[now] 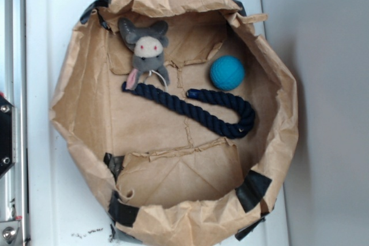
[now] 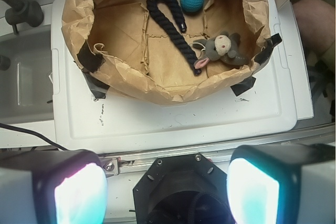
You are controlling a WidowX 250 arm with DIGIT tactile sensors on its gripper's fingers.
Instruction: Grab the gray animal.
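Tool [image 2: 167,192] spread wide and empty, two glowing pads at the bottom corners of the wrist view with nothing between them; absent from the exterior view altogether. Parked well back from the work, outside the paper bag [image 2: 79,22] and short of its near rim, above the edge of the white counter [image 2: 173,119]. Gray animal [image 2: 220,48] down on the bag's floor, ahead of the tool and off to the right in the wrist view, tucked close under the crumpled wall by a strip of black tape. Long axis tilted: cream face toward the wall, pink-lined limb trailing down-left toward the end of the dark rope [image 2: 168,22], touching it or very nearly. In the exterior view, same toy [image 1: 147,50] at the upper left of the bag, rope [image 1: 190,105] just below, teal ball [image 1: 226,72] well apart. Likely needed next: forward and rightward over the rim, then down, jaws set across the body and clear of rope and paper wall.
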